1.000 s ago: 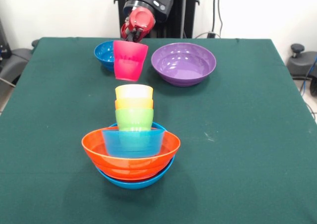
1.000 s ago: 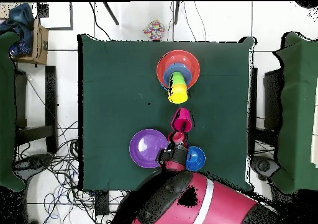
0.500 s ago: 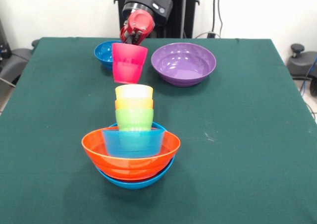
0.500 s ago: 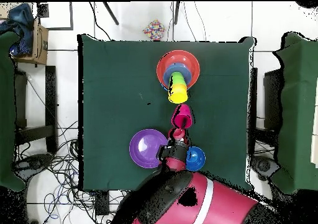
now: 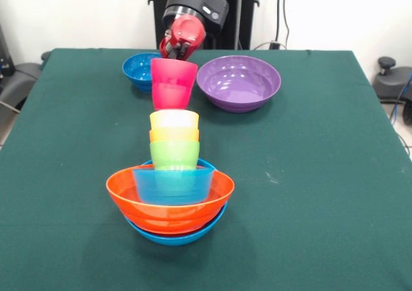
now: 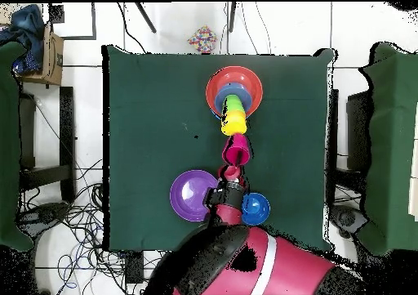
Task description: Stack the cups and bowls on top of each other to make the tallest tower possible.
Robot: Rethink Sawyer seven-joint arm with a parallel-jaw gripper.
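The tower (image 5: 170,188) stands near the table's front: a large light-blue bowl, orange bowls and a small light-blue bowl nested, with green, orange and yellow cups (image 5: 174,125) above. From overhead the tower (image 6: 235,96) lies toward the top. A magenta-pink cup (image 5: 172,84) hangs upright in the air just behind and above the yellow cup, held at its rim by my gripper (image 5: 177,51), which is shut on it. Overhead, the pink cup (image 6: 237,150) sits just below the yellow one, gripper (image 6: 233,176) behind it.
A large purple bowl (image 5: 238,82) and a small dark-blue bowl (image 5: 137,70) rest on the green table (image 5: 309,175) at the far side, either side of the arm. In the overhead view they are the purple bowl (image 6: 192,195) and blue bowl (image 6: 256,208).
The gripper has carried the pink cup level toward the tower, bringing it closer over the yellow cup on the tower. The tower and loose bowls have not moved.
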